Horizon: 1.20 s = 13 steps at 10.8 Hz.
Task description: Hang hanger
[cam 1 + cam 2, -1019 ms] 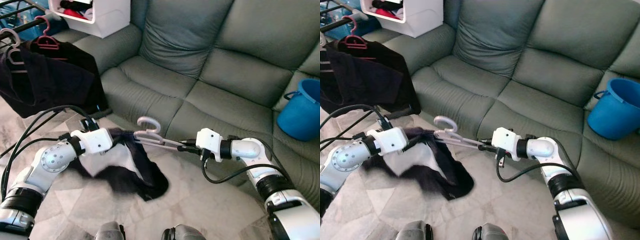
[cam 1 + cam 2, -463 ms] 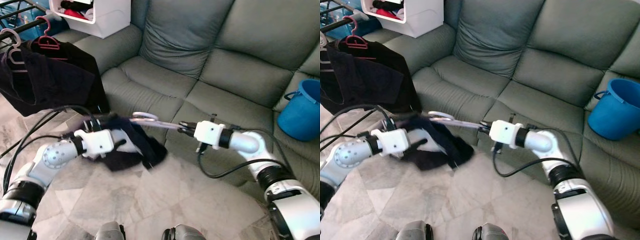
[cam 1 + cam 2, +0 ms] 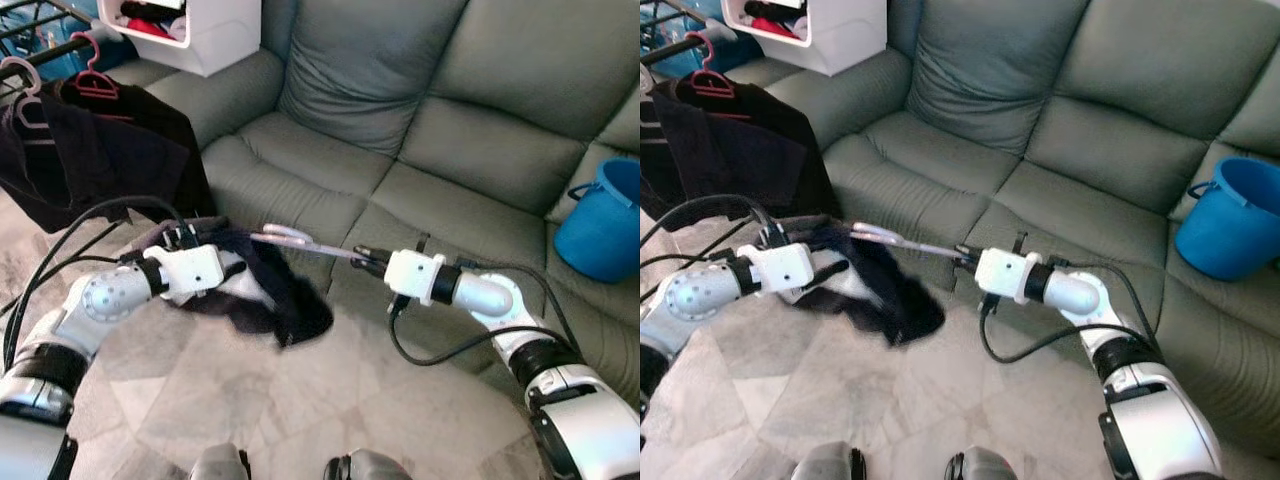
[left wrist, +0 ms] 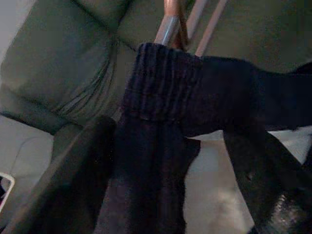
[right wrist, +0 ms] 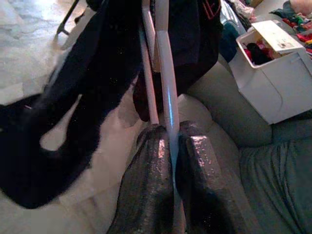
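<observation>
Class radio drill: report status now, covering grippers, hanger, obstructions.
Right gripper shut on hanger. Left gripper at dark garment draped on it. Rack far left, already holds clothes. Sofa close ahead.

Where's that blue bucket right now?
In the left eye view the blue bucket sits far right on the green sofa, beyond the right gripper.

hanger (image 3: 300, 241) pale pink | garment (image 3: 262, 290) dark navy | sofa (image 3: 420, 120) grey-green | bucket (image 3: 600, 222) blue

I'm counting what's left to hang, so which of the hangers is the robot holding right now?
The pale pink hanger in front of the sofa, clamped by the right pincer. The red hanger and other pale hanger already carry dark clothes.
</observation>
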{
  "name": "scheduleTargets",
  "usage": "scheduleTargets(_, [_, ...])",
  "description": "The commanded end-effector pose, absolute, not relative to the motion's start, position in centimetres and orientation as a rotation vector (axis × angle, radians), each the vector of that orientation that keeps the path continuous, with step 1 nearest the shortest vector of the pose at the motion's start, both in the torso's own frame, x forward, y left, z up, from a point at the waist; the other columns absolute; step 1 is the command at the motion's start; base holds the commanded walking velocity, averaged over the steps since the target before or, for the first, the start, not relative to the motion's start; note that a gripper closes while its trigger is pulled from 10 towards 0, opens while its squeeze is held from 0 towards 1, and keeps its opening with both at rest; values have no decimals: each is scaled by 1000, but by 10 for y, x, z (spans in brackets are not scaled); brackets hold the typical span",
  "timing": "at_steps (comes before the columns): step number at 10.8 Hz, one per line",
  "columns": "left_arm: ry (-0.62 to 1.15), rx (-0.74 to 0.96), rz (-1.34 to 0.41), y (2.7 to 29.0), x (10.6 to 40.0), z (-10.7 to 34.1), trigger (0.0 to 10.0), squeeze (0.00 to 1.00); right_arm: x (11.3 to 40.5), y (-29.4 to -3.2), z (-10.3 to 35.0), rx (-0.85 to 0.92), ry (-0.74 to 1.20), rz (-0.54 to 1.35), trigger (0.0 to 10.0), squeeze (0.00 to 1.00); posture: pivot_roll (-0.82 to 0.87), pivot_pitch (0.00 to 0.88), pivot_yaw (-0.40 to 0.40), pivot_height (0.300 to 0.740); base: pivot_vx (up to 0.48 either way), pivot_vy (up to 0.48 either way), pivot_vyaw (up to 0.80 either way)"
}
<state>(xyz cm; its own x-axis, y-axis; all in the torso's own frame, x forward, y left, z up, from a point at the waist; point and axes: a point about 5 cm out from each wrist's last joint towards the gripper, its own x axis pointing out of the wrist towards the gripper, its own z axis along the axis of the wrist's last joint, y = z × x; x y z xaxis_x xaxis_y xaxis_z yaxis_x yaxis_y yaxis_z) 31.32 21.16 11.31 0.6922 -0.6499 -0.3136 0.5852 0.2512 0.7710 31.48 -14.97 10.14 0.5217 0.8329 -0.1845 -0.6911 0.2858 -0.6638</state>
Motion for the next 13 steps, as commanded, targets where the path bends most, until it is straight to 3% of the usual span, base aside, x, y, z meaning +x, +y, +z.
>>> scheduleTargets(1, [-61,1052,-889,210,313,112,0,0,315,-145,110,-760,-288,1027,0,0,-48,0,-70,740,0,0,0])
scheduleTargets(3, [-63,1075,-925,208,315,114,0,0,311,-142,107,-770,-288,1081,0,0,-50,0,-66,740,0,0,0])
scheduleTargets(5, [-40,1099,-988,204,315,110,10000,0,306,-145,105,-818,-286,1145,0,0,-52,0,-64,740,0,0,0])
scheduleTargets(6, [-7,1079,-1018,204,315,107,10000,0,307,-150,106,-841,-282,1146,0,0,-52,0,-64,740,0,0,0])
scheduleTargets(7, [5,1072,-1053,204,312,105,2784,0,307,-154,107,-856,-280,1143,0,0,-52,0,-64,740,0,0,0])
scheduleTargets(8, [35,1070,-1064,208,311,103,0,0,307,-156,107,-859,-279,1134,0,0,-56,0,-67,740,0,0,0])
scheduleTargets(13, [68,1055,-1075,215,312,104,0,0,306,-159,105,-868,-276,1117,0,0,-57,0,-67,740,0,0,0])
